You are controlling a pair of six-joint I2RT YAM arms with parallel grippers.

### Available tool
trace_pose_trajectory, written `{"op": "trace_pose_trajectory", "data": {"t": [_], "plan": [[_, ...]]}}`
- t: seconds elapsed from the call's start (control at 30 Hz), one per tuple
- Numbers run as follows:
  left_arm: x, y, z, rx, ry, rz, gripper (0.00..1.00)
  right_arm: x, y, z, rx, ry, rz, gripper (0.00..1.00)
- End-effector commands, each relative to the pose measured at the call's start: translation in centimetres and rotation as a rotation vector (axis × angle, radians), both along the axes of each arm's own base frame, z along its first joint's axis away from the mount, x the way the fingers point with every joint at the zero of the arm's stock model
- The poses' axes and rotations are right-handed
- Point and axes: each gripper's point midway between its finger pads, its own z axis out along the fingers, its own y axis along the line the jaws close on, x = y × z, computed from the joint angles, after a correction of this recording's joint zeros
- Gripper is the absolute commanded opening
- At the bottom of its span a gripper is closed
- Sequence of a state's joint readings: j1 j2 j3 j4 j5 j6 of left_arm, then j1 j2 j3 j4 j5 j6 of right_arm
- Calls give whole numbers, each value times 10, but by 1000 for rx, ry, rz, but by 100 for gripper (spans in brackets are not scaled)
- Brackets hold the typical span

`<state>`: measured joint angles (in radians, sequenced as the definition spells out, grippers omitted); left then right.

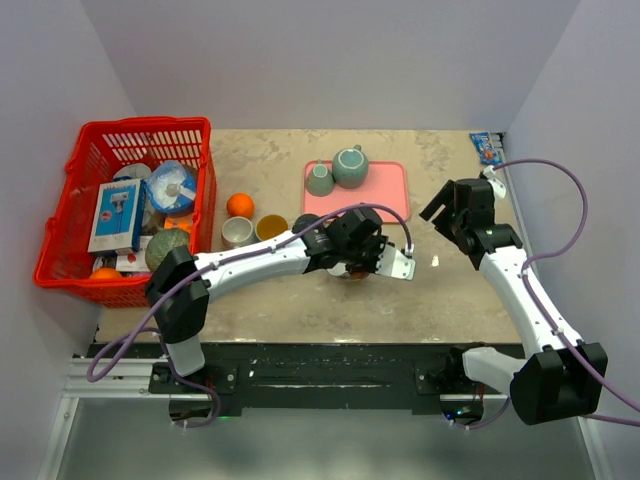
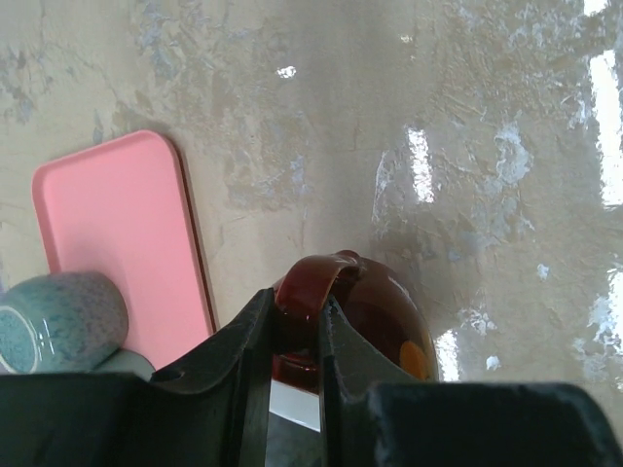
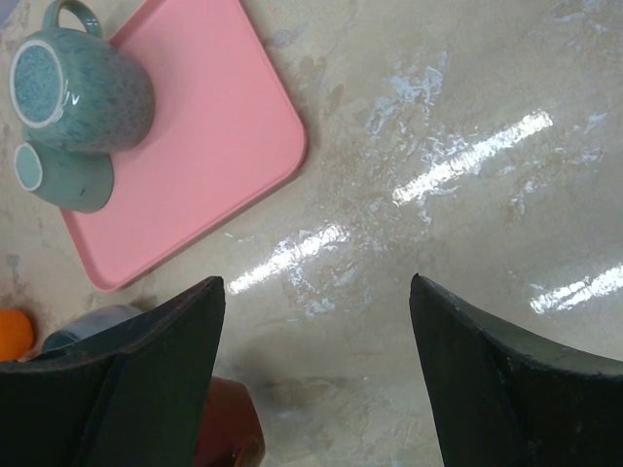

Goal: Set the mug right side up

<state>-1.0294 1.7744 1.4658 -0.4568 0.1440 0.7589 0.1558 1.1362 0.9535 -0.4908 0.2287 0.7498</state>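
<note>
Bright, even light from above. The top view is sharp, with soft, short shadows beneath the left arm (image 1: 255, 262) on the table (image 1: 450, 300). In both wrist views, white streaks of glare cross the glossy table. The fingers (image 2: 243, 379) in the foreground are dark and slightly soft in focus, and the mug (image 2: 384, 321) at their tips carries faint reflections.

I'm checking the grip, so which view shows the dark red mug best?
Left wrist: the dark red mug shows close up, the left gripper shut on its handle. The top view shows only a sliver under that gripper; the right wrist catches just an edge at the bottom.
</note>
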Motion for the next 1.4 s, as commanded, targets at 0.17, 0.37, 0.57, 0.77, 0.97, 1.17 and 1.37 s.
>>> {"op": "trace_pose_trajectory", "data": {"t": [0.17,0.37,0.57,0.77,0.97,1.17,1.37], "plan": [[14,-13,9,53,-286,-168,0,-5,-25,16,-46,-13,-104,80],[19,-23,-4,151,-343,-216,0,-9,-24,11,-42,8,-95,80],[41,-19,-37,327,-505,-213,0,-11,-25,7,-42,18,-93,79],[57,-19,-50,398,-594,-208,4,-13,-26,4,-45,21,-98,79],[70,-15,-46,397,-682,-126,11,-16,-30,0,-49,25,-103,80],[61,-17,-47,371,-624,-126,39,-12,-29,0,-42,15,-98,80],[55,-20,-41,344,-588,-125,49,-10,-28,-3,-37,20,-92,80]]}}
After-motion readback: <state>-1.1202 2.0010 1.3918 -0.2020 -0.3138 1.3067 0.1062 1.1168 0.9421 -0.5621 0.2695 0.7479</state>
